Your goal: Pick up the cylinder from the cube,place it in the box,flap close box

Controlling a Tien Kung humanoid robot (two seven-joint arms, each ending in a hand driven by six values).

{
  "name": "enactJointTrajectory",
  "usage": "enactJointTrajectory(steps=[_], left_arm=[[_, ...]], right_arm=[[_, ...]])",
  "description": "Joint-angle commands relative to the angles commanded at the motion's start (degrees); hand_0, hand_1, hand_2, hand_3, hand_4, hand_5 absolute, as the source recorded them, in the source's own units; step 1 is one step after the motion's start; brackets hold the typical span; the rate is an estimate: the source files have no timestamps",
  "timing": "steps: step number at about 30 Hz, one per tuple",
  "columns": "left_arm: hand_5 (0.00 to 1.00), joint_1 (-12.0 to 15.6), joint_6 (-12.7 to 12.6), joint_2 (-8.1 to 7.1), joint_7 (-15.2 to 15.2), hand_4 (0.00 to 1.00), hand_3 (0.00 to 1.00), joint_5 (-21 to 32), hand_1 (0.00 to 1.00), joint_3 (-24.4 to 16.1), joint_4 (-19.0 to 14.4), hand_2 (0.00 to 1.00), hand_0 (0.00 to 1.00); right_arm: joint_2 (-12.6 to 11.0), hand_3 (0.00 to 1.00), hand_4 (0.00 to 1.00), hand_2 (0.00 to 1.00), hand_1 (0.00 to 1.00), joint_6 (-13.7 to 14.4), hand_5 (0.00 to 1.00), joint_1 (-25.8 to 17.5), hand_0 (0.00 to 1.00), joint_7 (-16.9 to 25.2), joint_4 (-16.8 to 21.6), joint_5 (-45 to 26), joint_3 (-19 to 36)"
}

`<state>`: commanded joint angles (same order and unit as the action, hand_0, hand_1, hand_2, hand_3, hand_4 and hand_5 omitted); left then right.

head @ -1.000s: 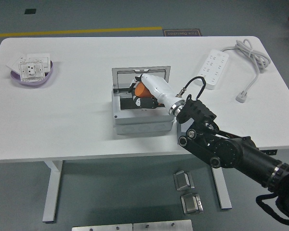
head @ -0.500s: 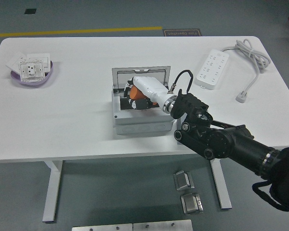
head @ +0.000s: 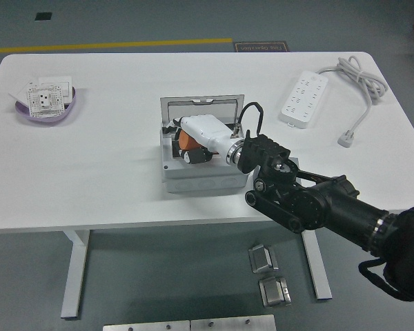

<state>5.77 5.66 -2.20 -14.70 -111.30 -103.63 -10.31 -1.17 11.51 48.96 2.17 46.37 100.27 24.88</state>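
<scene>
A grey box (head: 204,181) with its lid (head: 201,108) raised at the back stands mid-table. My right hand (head: 190,146), white-cased with black fingers, reaches down into the box from the right. An orange cylinder (head: 187,140) shows under the palm, with the fingers opening off it, low inside the box. The box's floor and any cube in it are hidden by the hand. The black right arm (head: 310,203) runs in from the lower right. No left arm shows.
A purple bowl (head: 70,111) with white socket plates stands at the far left. A white power strip (head: 303,99) and its coiled cable (head: 359,79) lie at the right rear. The near table edge (head: 124,227) runs just below the box.
My right hand has moved left and down into the box with the orange cylinder, and the forearm has followed to the left.
</scene>
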Motion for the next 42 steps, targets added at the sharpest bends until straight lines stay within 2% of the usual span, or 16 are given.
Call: enactJointTrajectory(steps=[5, 6, 9, 14, 20, 23, 24, 25, 29, 30, 36, 42], left_arm=[[0.026, 0.09, 0.02, 0.12, -0.02, 0.515, 0.599, 0.0, 0.588, 0.1, 0.0, 0.55, 0.634], [0.027, 0.12, 0.03, 0.15, -0.04, 0.515, 0.6, -0.03, 0.589, 0.1, 0.0, 0.549, 0.634], [0.027, 0.26, -0.01, 0.3, -0.03, 0.515, 0.6, 0.29, 0.589, 0.35, 0.0, 0.549, 0.634], [0.029, 0.7, -0.07, 0.75, 0.07, 0.512, 0.599, 1.39, 0.588, 1.13, 0.0, 0.548, 0.634], [0.031, 1.5, 0.22, 1.27, -0.18, 0.511, 0.598, -1.04, 0.588, -1.32, 0.0, 0.548, 0.633], [0.031, 1.65, 0.34, 1.33, -0.32, 0.511, 0.598, -1.85, 0.588, -1.92, 0.0, 0.548, 0.633], [0.032, 1.65, 0.36, 1.32, -0.34, 0.509, 0.597, -1.89, 0.586, -1.92, 0.0, 0.548, 0.633], [0.032, 1.63, 0.36, 1.3, -0.37, 0.509, 0.597, -1.84, 0.586, -1.82, 0.0, 0.548, 0.633], [0.032, 1.46, 0.37, 1.15, -0.45, 0.509, 0.597, -1.56, 0.586, -1.34, 0.0, 0.548, 0.633], [0.034, 1.44, 0.41, 1.1, -0.49, 0.503, 0.597, -1.65, 0.585, -1.34, 0.0, 0.548, 0.633], [0.031, 1.17, 0.65, 0.95, -0.69, 0.5, 0.596, -2.54, 0.585, -1.57, 0.0, 0.548, 0.633], [0.028, 0.52, 0.62, 0.79, -0.7, 0.498, 0.595, -1.21, 0.583, -0.03, 0.0, 0.548, 0.633]], right_arm=[[-0.66, 0.858, 0.974, 0.687, 0.655, 0.4, 0.406, -0.34, 0.701, 0.25, 0.86, -1.0, 0.69], [-0.89, 0.858, 0.998, 0.683, 0.653, 0.57, 0.455, -0.43, 0.718, 0.36, 1.28, -1.45, 0.94], [-1.96, 0.858, 0.998, 0.683, 0.653, 1.16, 0.455, -0.87, 0.718, 0.75, 3.28, -3.22, 1.92], [-5.93, 0.851, 0.998, 0.68, 0.655, 1.41, 0.479, -1.73, 0.718, 1.29, 8.84, -8.63, 3.11], [-11.7, 0.831, 0.998, 0.67, 0.64, -0.81, 0.484, -0.96, 0.719, 0.18, 16.65, -17.03, 3.65], [-13.13, 0.831, 0.998, 0.67, 0.64, -1.82, 0.484, 0.18, 0.719, -0.62, 20.02, -20.25, 4.5], [-13.36, 0.817, 0.957, 0.667, 0.632, -2.05, 0.473, 0.64, 0.695, -0.79, 20.71, -20.79, 4.86], [-13.48, 0.817, 0.957, 0.667, 0.632, -2.27, 0.473, 1.2, 0.695, -0.96, 21.06, -21.03, 5.33], [-13.05, 0.817, 0.957, 0.667, 0.632, -2.72, 0.473, 3.44, 0.695, -0.97, 19.08, -20.76, 7.01], [-12.72, 0.812, 0.914, 0.663, 0.63, -2.75, 0.449, 4.03, 0.692, -0.79, 17.96, -20.61, 7.32], [-9.4, 0.801, 0.925, 0.658, 0.622, -2.11, 0.457, 6.27, 0.68, 1.52, 10.13, -21.09, 8.39], [-7.14, 0.784, 0.946, 0.65, 0.617, -1.17, 0.469, 6.34, 0.678, 3.48, 2.2, -22.89, 7.7]])
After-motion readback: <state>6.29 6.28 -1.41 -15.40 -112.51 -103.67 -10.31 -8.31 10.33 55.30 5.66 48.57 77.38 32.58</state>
